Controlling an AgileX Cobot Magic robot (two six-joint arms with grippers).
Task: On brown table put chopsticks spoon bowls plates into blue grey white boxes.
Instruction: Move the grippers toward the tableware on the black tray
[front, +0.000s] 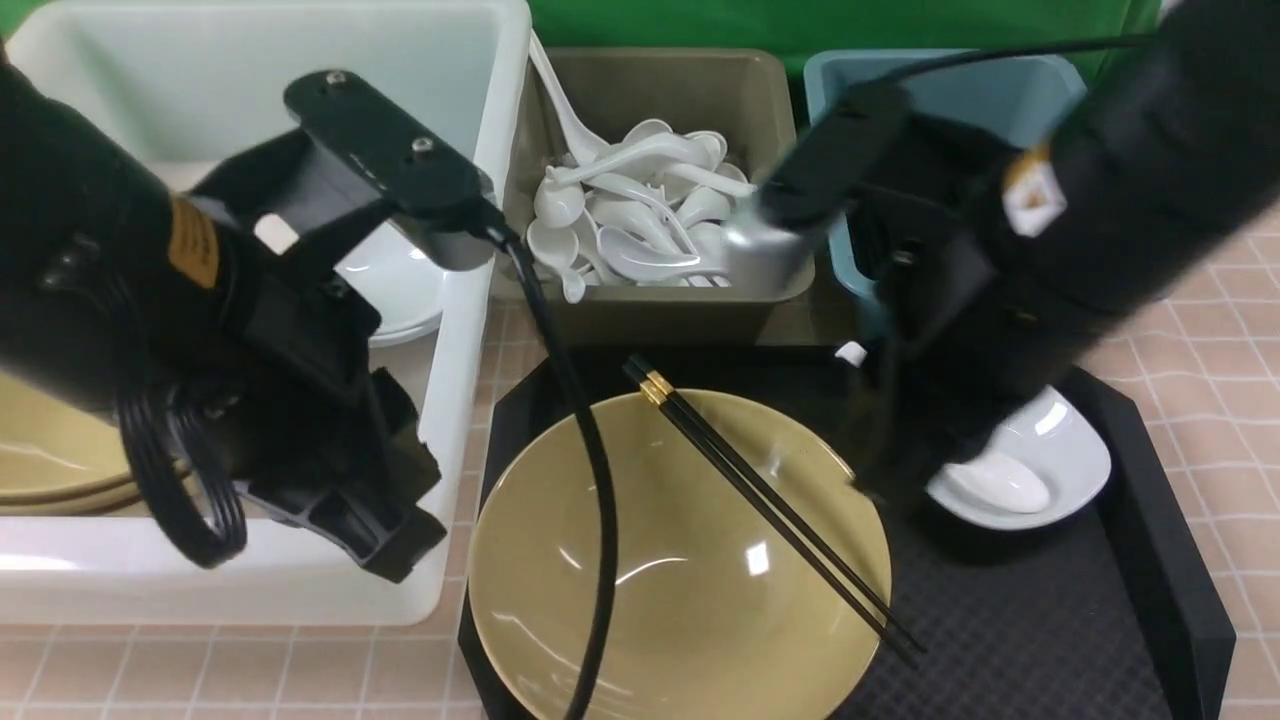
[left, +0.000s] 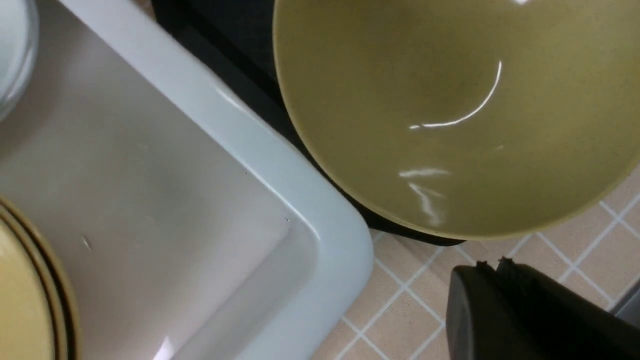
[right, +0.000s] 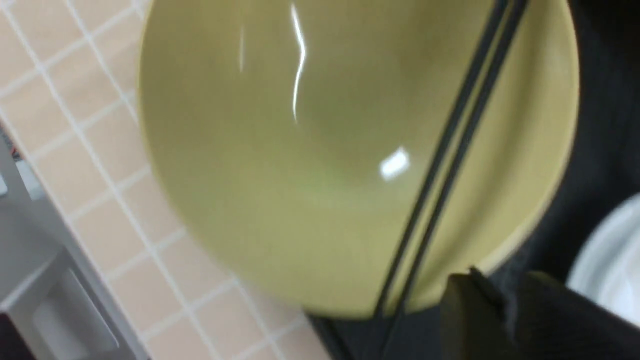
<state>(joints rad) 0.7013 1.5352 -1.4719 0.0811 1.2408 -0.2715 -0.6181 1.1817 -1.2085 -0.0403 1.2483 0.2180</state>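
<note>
Chopsticks (front: 775, 505): across the bowl (front: 660, 580); likely light, stiff, slippery; pinch mid-length.
Left claw (left: 490, 272): closed together, nothing held.
Right claw: blurred; opening can't be told.

Left jaws (left: 492, 267) shut, right arm (front: 1110, 190) blurred, both angled inward

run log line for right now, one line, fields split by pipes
left tool: shut, empty | chopsticks: across yellow bowl | spoon: in white bowl
</note>
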